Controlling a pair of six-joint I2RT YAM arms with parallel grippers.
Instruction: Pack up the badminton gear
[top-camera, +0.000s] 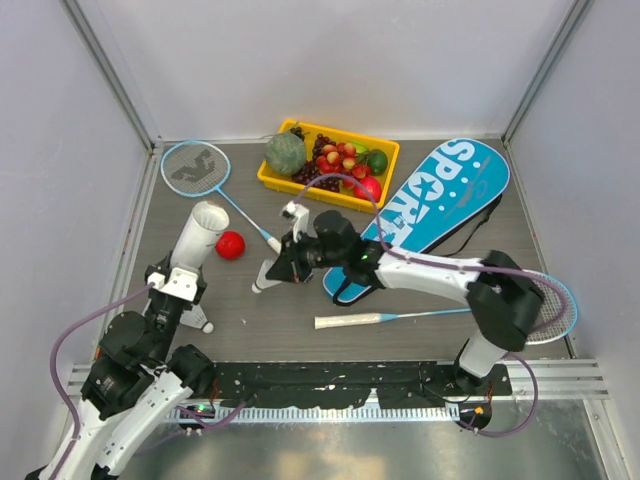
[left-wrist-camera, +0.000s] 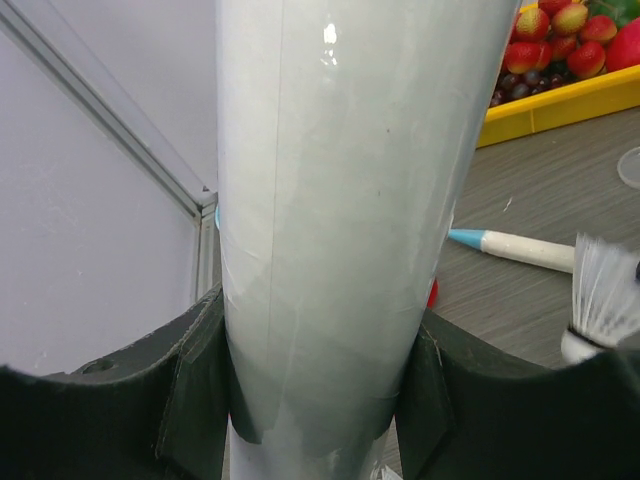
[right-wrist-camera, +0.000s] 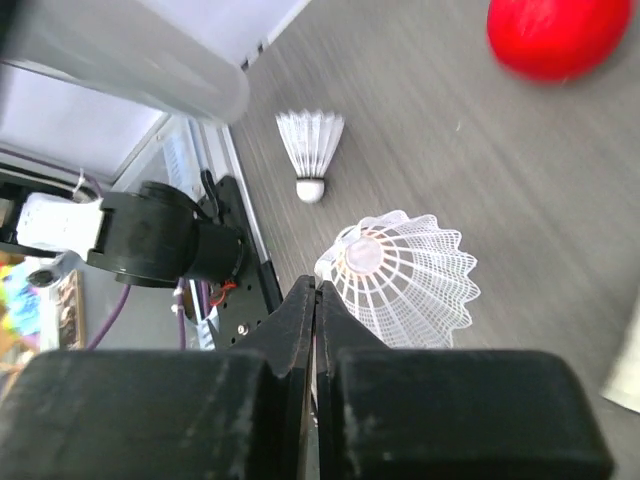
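Two grippers are shown closed: the left gripper (left-wrist-camera: 315, 400) around a tall white plastic tube (left-wrist-camera: 340, 200), the right gripper (right-wrist-camera: 315, 292) at a white mesh-skirted shuttlecock (right-wrist-camera: 400, 275).

At the lower left of the top view, the tube is clamped near its base between the left fingers and is tilted, open mouth uppermost. Near the centre, the right jaws are pressed together. The mesh-skirted shuttlecock sits right at their tips, just to the right in the wrist view; whether its rim is pinched cannot be told. A white feather shuttlecock (right-wrist-camera: 310, 150) is seen higher in that view, apart from the fingers. A light-blue-framed racket (top-camera: 195, 168) lies at the upper left, a second such racket (top-camera: 350, 321) at the lower right, and a big blue racket-shaped bag (top-camera: 440, 195) at the upper right.
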